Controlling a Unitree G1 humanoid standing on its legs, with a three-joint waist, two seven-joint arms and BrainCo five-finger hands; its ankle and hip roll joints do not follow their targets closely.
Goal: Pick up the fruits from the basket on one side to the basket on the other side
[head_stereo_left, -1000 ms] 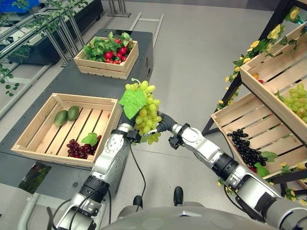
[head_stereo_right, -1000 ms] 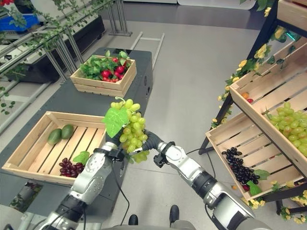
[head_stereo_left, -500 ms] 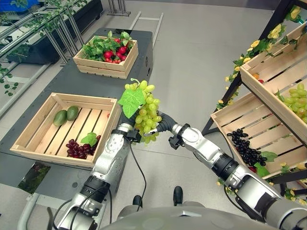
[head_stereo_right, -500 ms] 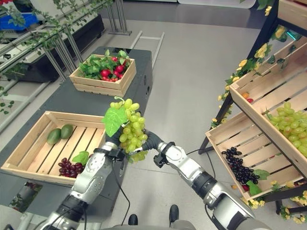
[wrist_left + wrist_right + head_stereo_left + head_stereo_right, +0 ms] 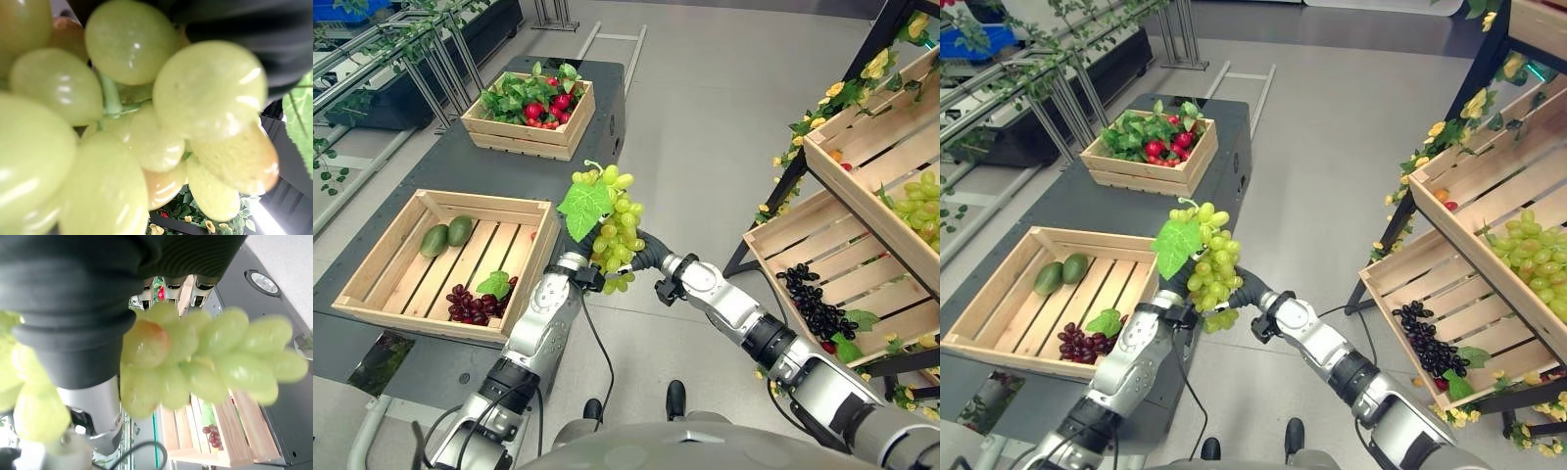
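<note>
The bunch of pale green grapes with a green leaf (image 5: 607, 230) stands upright between both hands, just right of the slatted wooden crate (image 5: 396, 250) on the dark counter (image 5: 460, 162). The left hand (image 5: 576, 272) sits nearer that crate; the right hand (image 5: 651, 257) meets the bunch opposite. Whether either hand's fingers clasp the grapes, I cannot tell.

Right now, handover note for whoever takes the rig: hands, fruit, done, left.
Green grape bunch is held up between the two wooden sides, both hands at it: left hand and right hand on opposite sides, fingers hidden by grapes.
Left crate holds two green mangoes and dark grapes. Right shelf crate holds black grapes; upper shelf has more green grapes.
Left to do: set the bunch in a crate; which one is unclear.
</note>
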